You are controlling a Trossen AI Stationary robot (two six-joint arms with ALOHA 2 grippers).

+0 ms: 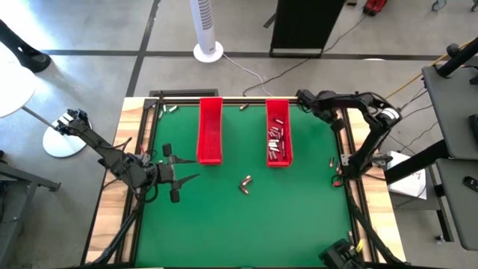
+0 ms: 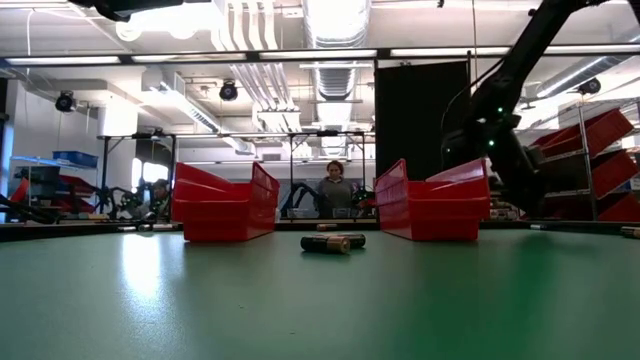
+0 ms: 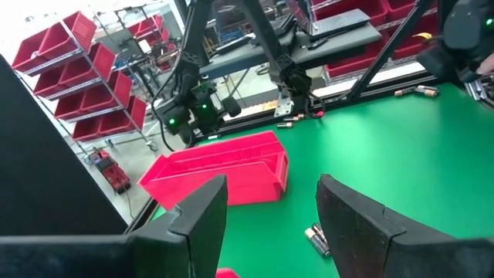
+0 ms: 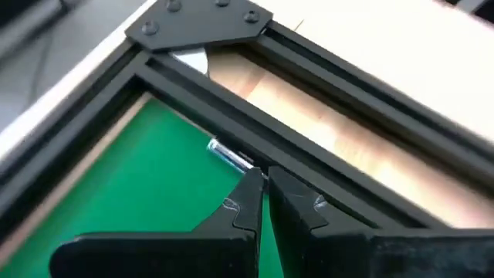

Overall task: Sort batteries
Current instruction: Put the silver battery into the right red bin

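1. Nearest you, your left gripper [image 1: 181, 169] hovers over the green mat [image 1: 246, 224] at the table's left side, its fingers [image 3: 202, 216] spread apart with nothing between them
2. Just past it, at mid-table, two batteries [image 1: 245, 182] lie touching on the mat, short of both trays
3. Farther on stand your two red trays: the left tray [image 1: 210, 131] shows no batteries from above, while the right tray [image 1: 278, 153] carries a heap of batteries [image 1: 277, 142]
4. A few loose batteries [image 1: 332, 161] lie along the mat's right edge
5. Farthest off, your right gripper [image 4: 265, 202] sits at the far right corner of the frame [image 4: 231, 100], fingers pressed together and empty, with one battery [image 4: 229, 155] lying on the mat just beyond its tips
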